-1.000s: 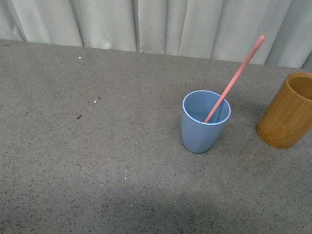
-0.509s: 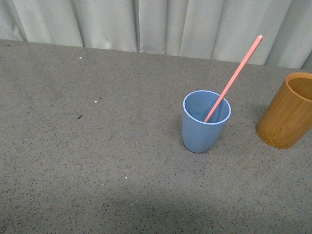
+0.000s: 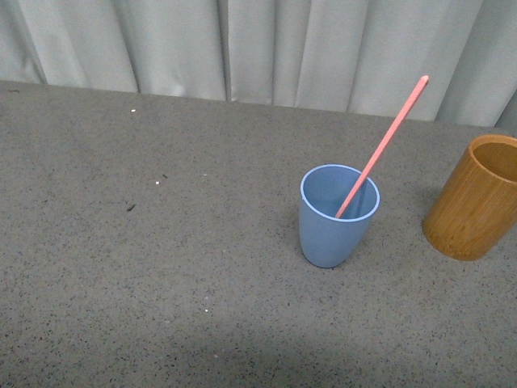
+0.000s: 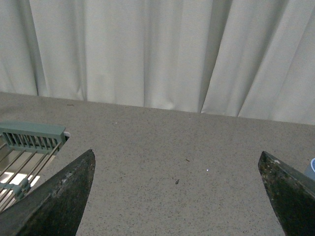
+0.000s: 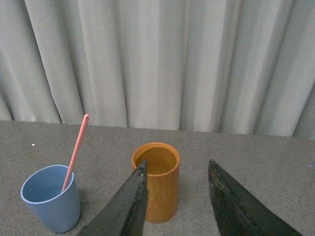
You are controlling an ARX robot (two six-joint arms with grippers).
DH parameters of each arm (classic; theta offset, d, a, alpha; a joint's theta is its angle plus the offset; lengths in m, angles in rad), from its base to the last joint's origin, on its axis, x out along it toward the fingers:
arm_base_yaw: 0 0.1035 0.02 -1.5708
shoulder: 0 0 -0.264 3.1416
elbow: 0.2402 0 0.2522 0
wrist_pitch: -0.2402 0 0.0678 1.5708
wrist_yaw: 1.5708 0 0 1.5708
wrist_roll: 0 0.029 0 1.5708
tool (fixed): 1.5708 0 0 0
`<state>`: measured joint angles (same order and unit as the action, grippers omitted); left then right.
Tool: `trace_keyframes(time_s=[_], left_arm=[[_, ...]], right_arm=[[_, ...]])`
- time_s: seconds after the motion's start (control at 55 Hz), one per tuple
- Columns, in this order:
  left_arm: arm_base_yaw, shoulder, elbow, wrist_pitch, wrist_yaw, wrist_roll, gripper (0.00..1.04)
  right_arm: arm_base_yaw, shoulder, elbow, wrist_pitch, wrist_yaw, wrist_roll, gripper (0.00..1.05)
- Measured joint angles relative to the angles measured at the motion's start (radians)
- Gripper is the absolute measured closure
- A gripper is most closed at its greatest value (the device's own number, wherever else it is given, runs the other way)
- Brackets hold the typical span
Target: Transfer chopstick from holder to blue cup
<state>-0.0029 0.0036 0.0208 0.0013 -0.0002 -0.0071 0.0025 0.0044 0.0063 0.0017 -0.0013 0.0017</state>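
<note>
Chopstick: thin salmon-pink stick [image 3: 381,146] is leaning toward one o'clock inside the light blue plastic cup [image 3: 337,217]; likely light, stiff, slippery; best pinched mid-shaft.
Holder: brown bamboo cylinder [image 3: 474,198] is standing at three o'clock.
Grippers: left gripper [image 4: 177,196] and right gripper [image 5: 176,206] are both hanging apart, gripping nothing.

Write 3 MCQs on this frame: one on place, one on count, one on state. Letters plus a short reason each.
1. Where is the chopstick?
A. in the holder
B. in the blue cup
C. flat on the table

2. How many chopsticks are in view?
A. one
B. two
C. three

3. How do the right gripper's jaws stand?
A. shut on the chopstick
B. shut on the holder
C. open, holding nothing

Answers:
1 B: its lower end sits inside the blue cup and it leans on the rim; the holder stands apart with nothing sticking out.
2 A: a single pink stick shows in the front and right wrist views.
3 C: the right gripper shows a gap between its jaws with nothing in them; the holder is seen beyond them.
</note>
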Motion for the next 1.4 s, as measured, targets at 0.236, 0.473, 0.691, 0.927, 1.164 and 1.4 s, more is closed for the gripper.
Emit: trace_keyframes(time_s=[0.236,0.473,0.691,0.927,1.164,1.4], left_arm=[[0.000,0.000,0.000,0.000,0.000,0.000,0.07],[0.000,0.000,0.000,0.000,0.000,0.000,0.07],[0.000,0.000,0.000,0.000,0.000,0.000,0.07],[0.000,0.000,0.000,0.000,0.000,0.000,0.07],[0.000,0.000,0.000,0.000,0.000,0.000,0.07],[0.000,0.000,0.000,0.000,0.000,0.000,0.07]], right_arm=[[0.000,0.000,0.000,0.000,0.000,0.000,0.17],[0.000,0.000,0.000,0.000,0.000,0.001,0.09],[0.000,0.000,0.000,0.000,0.000,0.001,0.09],[0.000,0.000,0.000,0.000,0.000,0.000,0.09],[0.000,0.000,0.000,0.000,0.000,0.001,0.09],[0.000,0.000,0.000,0.000,0.000,0.001,0.09]])
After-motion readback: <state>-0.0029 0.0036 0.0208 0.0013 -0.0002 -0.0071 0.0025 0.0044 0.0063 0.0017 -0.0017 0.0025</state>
